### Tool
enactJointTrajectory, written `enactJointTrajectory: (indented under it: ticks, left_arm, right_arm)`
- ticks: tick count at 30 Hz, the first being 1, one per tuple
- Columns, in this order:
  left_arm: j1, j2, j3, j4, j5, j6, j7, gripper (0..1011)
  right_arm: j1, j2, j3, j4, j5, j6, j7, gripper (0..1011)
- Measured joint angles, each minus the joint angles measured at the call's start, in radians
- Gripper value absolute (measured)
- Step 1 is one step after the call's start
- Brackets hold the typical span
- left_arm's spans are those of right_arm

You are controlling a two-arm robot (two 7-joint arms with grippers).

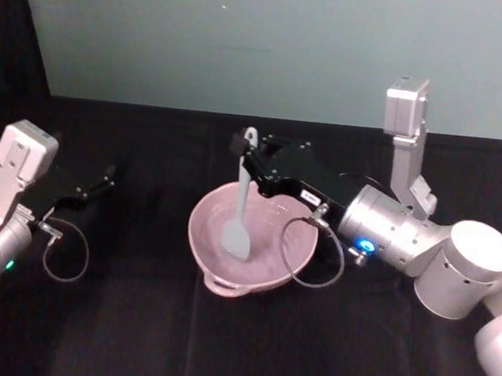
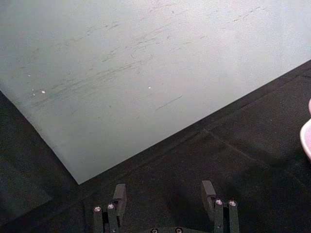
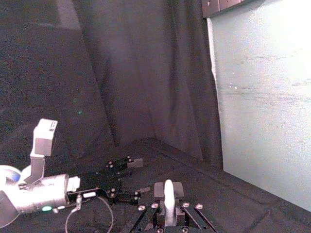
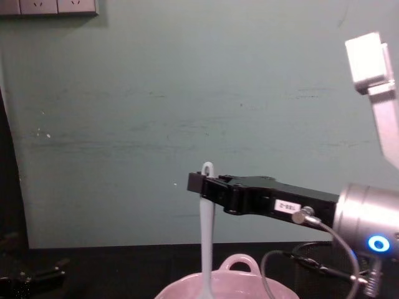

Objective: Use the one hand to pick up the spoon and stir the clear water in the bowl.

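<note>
The pale pink bowl (image 1: pixel 198 233) sits at the middle of the black table, its loop handle toward me. The white spoon (image 1: pixel 241 206) stands nearly upright in it, head down inside the bowl, holed tip at the top. My right gripper (image 1: pixel 242 155) reaches in from the right and is shut on the spoon's upper handle (image 4: pixel 205 212); its fingers (image 3: pixel 176 190) clamp the white handle (image 3: pixel 168 194). The clear water is hard to make out against the pink inside. My left gripper (image 1: pixel 104 180) rests open at the far left, away from the bowl (image 2: pixel 307 136).
A grey cable loop (image 1: pixel 313 262) hangs from my right wrist over the bowl's right rim. A pale green wall (image 4: pixel 156 106) stands close behind the table, and dark curtains (image 3: pixel 121 73) close off the left side. Black cloth (image 1: pixel 132 336) covers the table.
</note>
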Motion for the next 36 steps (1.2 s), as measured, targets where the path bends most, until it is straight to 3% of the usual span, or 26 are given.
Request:
enactJointTrajectory:
  ticks: [12,17,26,36]
  left_arm:
    - [0.000,0.000,0.000,0.000,0.000,0.000,0.000,1011]
    - [0.000,0.000,0.000,0.000,0.000,0.000,0.000,1011]
    - [0.000,0.000,0.000,0.000,0.000,0.000,0.000,1011]
    - [0.000,0.000,0.000,0.000,0.000,0.000,0.000,1011]
  right_arm:
    - [0.102,-0.074,-0.005,0.179,-0.001,-0.044,0.035,110]
    - [0.122,-0.078,0.009,0.208,-0.004,-0.051,0.035,110]
    - [0.098,-0.039,0.041,0.167,-0.007,-0.041,0.015,110]
    - [0.018,0.032,0.069,0.052,-0.001,0.002,-0.017,110]
